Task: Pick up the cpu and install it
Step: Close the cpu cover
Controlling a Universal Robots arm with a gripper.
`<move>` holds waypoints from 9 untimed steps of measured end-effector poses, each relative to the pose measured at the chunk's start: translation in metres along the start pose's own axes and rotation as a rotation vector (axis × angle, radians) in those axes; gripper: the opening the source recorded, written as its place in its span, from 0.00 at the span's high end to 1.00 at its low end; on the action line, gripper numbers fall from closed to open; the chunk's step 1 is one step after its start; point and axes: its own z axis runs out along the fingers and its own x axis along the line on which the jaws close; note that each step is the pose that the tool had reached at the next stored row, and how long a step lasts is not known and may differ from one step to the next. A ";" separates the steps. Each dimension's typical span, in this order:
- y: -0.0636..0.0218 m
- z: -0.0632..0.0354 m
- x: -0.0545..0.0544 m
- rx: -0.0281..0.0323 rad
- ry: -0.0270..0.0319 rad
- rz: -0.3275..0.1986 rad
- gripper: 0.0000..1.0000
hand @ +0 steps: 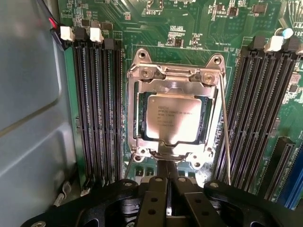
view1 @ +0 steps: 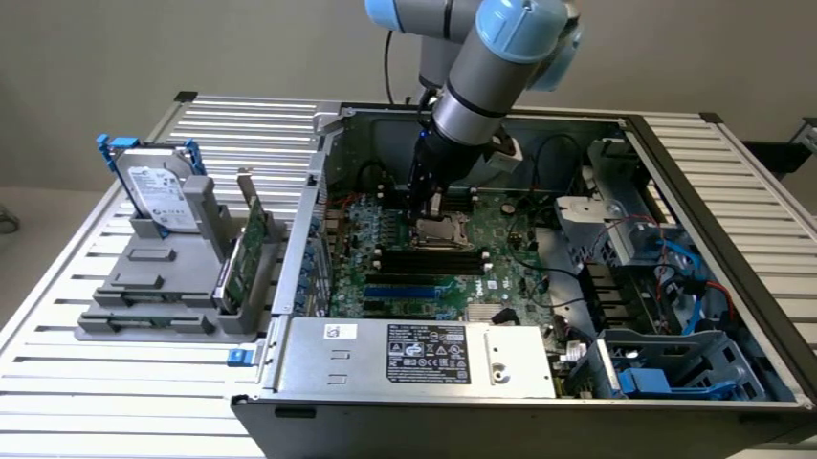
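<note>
I note the gripper (hand: 166, 166) closed and empty in the exterior view's upper centre, its tips just beside the socket (hand: 175, 78) where the cpu (hand: 173, 118) lies flat, directly ahead.

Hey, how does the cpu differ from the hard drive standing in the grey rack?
The cpu is small and square; the hard drive is larger and rectangular. The cpu lies flat in the motherboard socket inside the case; the hard drive stands upright outside it. Both are flat, grey, metal-faced parts.
</note>
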 end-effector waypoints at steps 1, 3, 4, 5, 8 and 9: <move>-0.0014 0.0001 0.000 0.0007 0.0000 0.000 0.89; -0.0045 0.0002 -0.001 0.0014 0.0006 0.000 0.89; -0.0062 0.0001 -0.001 0.0017 0.0009 0.000 0.89; -0.0079 -0.0001 -0.001 0.0019 0.0014 0.000 0.89; -0.0133 -0.0036 -0.003 0.0019 0.0024 0.000 0.89; -0.0150 -0.0053 -0.003 0.0019 0.0023 0.001 0.89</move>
